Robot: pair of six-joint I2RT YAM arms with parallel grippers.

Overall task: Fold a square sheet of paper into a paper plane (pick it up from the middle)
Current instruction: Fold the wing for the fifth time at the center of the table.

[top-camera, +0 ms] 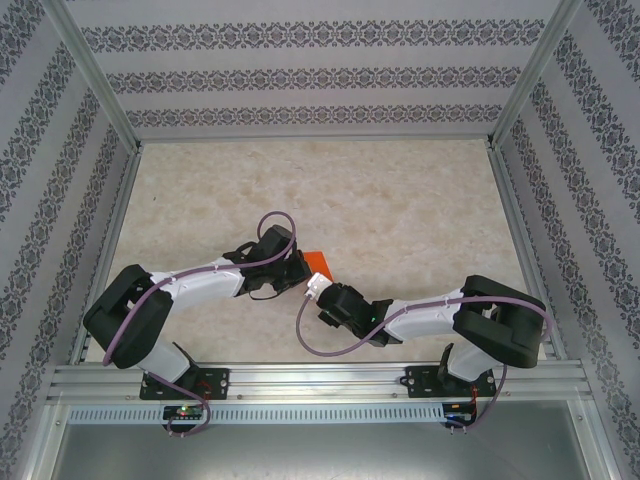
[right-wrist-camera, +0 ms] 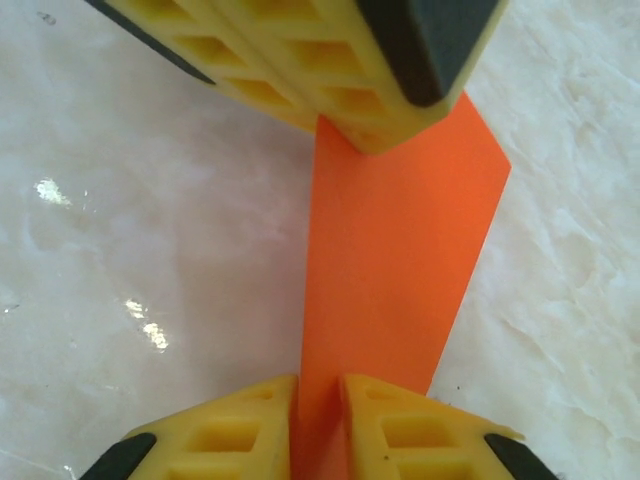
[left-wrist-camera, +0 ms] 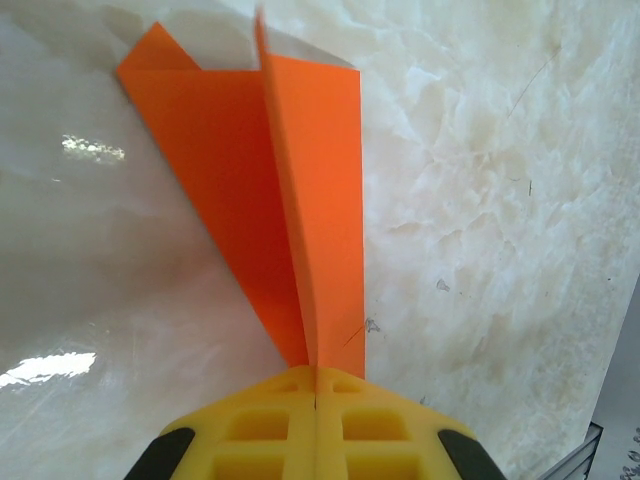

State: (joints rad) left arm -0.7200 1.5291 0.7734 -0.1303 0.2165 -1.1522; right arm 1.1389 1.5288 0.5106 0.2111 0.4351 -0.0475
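Observation:
The orange paper [left-wrist-camera: 240, 180] is folded into a narrow pointed shape with a raised centre crease, and it lies on the marble table. My left gripper [left-wrist-camera: 316, 385] is shut on its pointed end, its yellow fingers pressed together on the crease. From above, a small orange corner of the paper [top-camera: 318, 262] shows between the two wrists near the table's middle front. My right gripper [right-wrist-camera: 320, 395] faces the left one from the other end. Its fingers stand a narrow gap apart, with the paper [right-wrist-camera: 400, 240] running between them. The left gripper's fingers [right-wrist-camera: 350, 70] show opposite, clamped on the far end.
The marble tabletop [top-camera: 320, 190] stretches back to patterned walls on three sides. Aluminium rails [top-camera: 110, 260] run along both sides and across the front. Purple cables [top-camera: 310, 340] loop beside both forearms, close to the paper.

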